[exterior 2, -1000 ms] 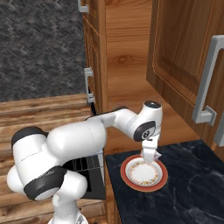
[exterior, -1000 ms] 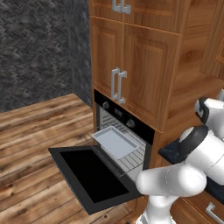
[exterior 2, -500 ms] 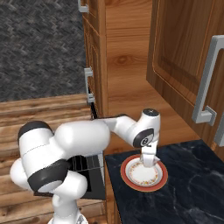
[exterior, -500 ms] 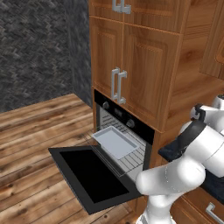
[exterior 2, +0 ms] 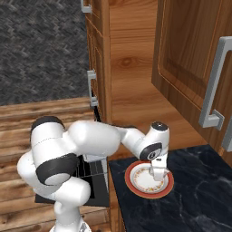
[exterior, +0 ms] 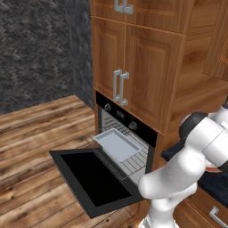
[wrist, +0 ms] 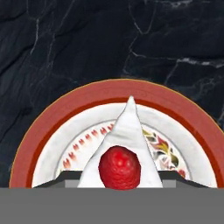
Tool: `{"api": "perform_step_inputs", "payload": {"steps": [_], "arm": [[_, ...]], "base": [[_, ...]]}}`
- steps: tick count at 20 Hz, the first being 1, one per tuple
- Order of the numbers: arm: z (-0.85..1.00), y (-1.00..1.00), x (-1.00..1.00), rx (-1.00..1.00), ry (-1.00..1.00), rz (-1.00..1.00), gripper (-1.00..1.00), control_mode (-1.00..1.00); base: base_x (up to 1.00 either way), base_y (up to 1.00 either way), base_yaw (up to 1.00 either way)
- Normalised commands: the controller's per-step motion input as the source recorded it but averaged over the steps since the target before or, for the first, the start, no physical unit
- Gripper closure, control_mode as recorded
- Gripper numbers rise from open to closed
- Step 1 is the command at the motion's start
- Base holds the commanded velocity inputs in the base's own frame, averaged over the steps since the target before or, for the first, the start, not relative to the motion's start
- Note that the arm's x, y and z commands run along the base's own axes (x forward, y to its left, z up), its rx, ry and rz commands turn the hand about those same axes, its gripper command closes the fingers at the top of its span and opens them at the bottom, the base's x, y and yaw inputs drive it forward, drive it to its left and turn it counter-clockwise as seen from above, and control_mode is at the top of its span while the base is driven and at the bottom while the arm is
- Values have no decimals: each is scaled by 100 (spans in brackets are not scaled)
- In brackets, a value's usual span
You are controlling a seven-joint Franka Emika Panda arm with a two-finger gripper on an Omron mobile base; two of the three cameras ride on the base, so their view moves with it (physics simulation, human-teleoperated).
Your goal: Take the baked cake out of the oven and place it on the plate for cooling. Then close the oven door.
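Note:
In the hand view the cake (wrist: 127, 140), a white wedge with a red dot, sits between my fingertips just above the plate (wrist: 57, 120), which has a red-orange rim and a patterned cream centre. My gripper (wrist: 119, 177) is shut on the cake. The right base view shows the gripper (exterior 2: 157, 174) pointing down, low over the plate (exterior 2: 132, 182) on the black counter. The black oven (exterior: 129, 124) stands to the left with its oven door (exterior: 93, 178) hanging fully open and a grey tray (exterior: 116, 144) on the pulled-out rack.
The plate rests on a black marble countertop (exterior 2: 195, 199) beside the wooden oven column. An upper cabinet door with a silver handle (exterior 2: 213, 90) hangs above the counter on the right. Wooden floor (exterior: 35, 133) lies in front of the open door.
The hand has come down a little closer to the plate with the cake in it, and the arm's elbow has risen. Oven door and tray are unchanged.

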Motion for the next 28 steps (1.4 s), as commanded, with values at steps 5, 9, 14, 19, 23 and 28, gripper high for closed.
{"api": "perform_step_inputs", "payload": {"steps": [5,9,14,19,23,28], "arm": [[-32,-10,0,2,-5,3,100,-100],[-29,-1,0,3,-9,0,100,-100],[-19,-2,0,4,-9,1,100,-100],[-5,-5,-4,5,-12,1,-100,-100],[23,-19,-49,9,-32,3,-100,-100],[47,-3,-60,4,-45,2,-100,-100]], "base": [[0,0,0],[0,0,0],[0,0,0],[0,0,0],[0,0,0],[0,0,0]]}}
